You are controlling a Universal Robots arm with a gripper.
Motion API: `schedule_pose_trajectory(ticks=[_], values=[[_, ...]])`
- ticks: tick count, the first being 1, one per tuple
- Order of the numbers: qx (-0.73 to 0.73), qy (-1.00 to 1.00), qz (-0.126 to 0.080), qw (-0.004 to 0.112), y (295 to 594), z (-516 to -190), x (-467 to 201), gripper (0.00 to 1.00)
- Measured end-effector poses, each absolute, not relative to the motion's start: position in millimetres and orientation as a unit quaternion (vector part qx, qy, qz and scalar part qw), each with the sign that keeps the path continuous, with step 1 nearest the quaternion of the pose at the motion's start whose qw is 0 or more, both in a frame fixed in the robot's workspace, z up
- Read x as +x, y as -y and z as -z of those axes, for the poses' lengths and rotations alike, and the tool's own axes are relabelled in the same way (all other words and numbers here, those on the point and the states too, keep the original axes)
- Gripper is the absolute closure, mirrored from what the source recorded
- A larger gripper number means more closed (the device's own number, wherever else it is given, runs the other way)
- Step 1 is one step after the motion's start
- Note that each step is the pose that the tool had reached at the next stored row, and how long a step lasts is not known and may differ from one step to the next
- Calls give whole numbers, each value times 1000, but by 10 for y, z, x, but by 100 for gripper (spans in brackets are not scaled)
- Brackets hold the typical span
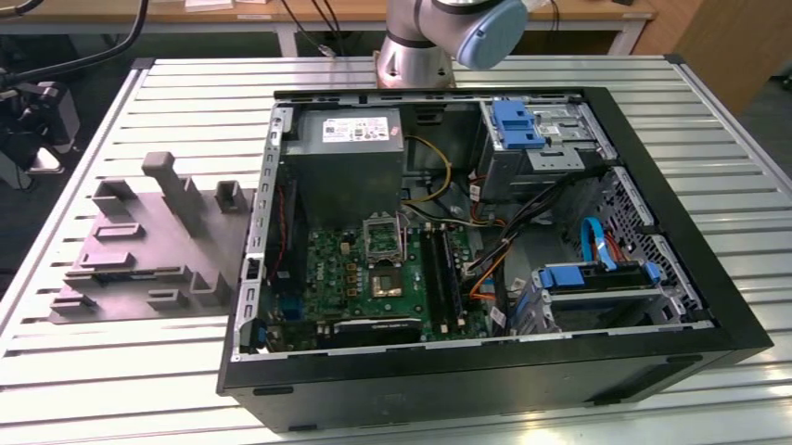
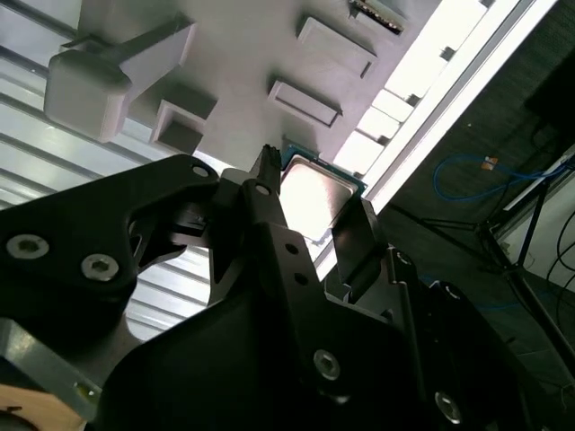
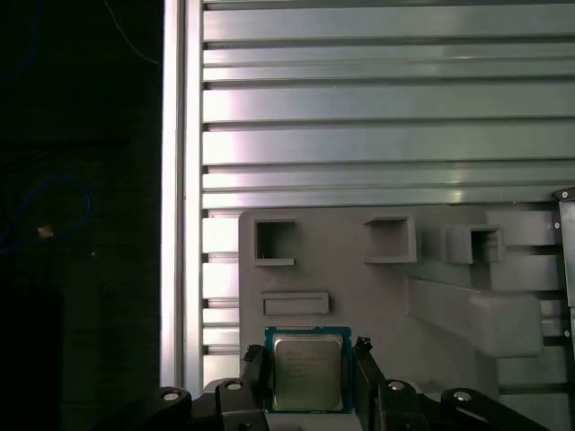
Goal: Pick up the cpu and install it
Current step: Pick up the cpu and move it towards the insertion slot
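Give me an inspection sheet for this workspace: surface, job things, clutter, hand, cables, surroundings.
Surface: slatted metal table, carrying a grey moulded tray and an open computer case.
Job's things: cpu held off the tray, over its edge; motherboard exposed in the case.
Clutter: nothing seen.
Hand: hand shut on the cpu's opposite sides.
Cables: wire bundle inside the case; blue cable on the floor.
Surroundings: wooden bench behind the table.
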State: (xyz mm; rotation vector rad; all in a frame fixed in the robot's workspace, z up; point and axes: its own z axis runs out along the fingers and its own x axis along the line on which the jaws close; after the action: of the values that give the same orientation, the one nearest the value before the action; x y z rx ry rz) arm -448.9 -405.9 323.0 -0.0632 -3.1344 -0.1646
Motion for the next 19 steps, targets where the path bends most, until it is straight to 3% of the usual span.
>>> schedule_pose_trajectory(ticks=[19], values=[[-20,998,52,1,4060,-3295,-4487,52]])
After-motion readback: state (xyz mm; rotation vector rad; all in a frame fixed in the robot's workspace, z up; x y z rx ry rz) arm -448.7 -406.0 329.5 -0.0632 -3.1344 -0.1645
